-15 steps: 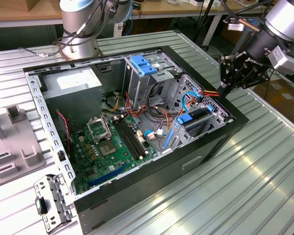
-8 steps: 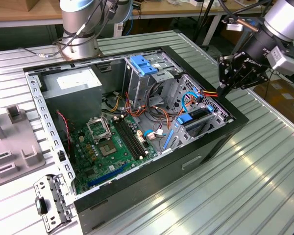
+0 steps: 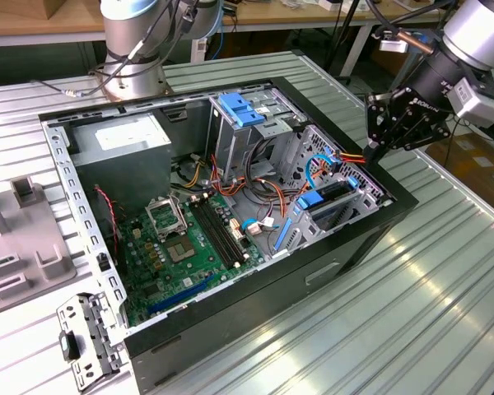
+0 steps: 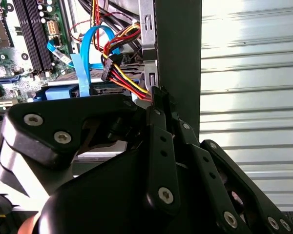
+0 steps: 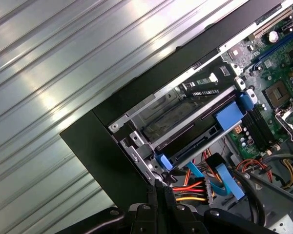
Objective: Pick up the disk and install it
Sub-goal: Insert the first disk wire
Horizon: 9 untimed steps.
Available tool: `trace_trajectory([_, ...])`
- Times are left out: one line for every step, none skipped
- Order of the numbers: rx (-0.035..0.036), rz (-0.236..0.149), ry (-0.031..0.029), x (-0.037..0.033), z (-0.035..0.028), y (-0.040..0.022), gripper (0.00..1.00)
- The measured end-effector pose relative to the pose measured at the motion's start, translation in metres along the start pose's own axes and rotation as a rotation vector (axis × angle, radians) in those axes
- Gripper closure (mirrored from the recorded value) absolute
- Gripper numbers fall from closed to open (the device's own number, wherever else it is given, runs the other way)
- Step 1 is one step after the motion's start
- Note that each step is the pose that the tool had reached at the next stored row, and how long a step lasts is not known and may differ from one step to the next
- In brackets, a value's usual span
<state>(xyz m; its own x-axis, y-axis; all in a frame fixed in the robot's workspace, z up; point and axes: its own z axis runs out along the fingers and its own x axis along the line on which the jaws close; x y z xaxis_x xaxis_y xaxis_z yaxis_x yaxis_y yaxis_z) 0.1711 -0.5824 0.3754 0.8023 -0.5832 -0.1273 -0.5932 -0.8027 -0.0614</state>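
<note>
The disk (image 3: 331, 200) sits inside the drive cage at the open computer case's corner, toward the exterior view's right, blue rails along its sides. In the first wrist view the disk (image 5: 193, 139) lies in the lower slot between two blue rail tabs. My black gripper (image 3: 377, 153) hangs just above the case's rim beside that cage. Its fingers are closed on a power cable. In both wrist views the gripper (image 4: 158, 95) (image 5: 158, 187) has its tips on the red, yellow and black power cable (image 4: 122, 80) that runs to the disk's end.
The open case (image 3: 230, 329) holds a green motherboard (image 3: 189, 239), a grey power-supply box (image 3: 123, 136) and a bare blue bracket (image 3: 240, 107). A second arm's base (image 3: 136, 58) stands behind the case. A grey fixture (image 3: 25, 247) and a metal bracket (image 3: 86, 337) lie on the ribbed table (image 3: 412, 304).
</note>
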Motion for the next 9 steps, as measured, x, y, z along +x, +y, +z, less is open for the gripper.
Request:
trace_trajectory([0.0,0.0,0.0,-0.0001,0.0,0.0001,0.83])
trace_trajectory([0.0,0.0,0.0,-0.0004,0.0,0.0003,0.83])
trace_trajectory([0.0,0.0,0.0,-0.0005,0.0,0.0004,0.83])
trace_trajectory([0.0,0.0,0.0,-0.0008,0.0,0.0005,0.83])
trace_trajectory([0.0,0.0,0.0,-0.0012,0.0001,0.0009,0.83])
trace_trajectory([0.0,0.0,0.0,-0.0017,0.0001,0.0012,0.83])
trace_trajectory([0.0,0.0,0.0,-0.002,0.0002,0.0014,0.83])
trace_trajectory([0.0,0.0,-0.0001,-0.0023,0.0002,0.0017,0.83])
trace_trajectory([0.0,0.0,-0.0001,-0.0027,0.0002,0.002,0.83])
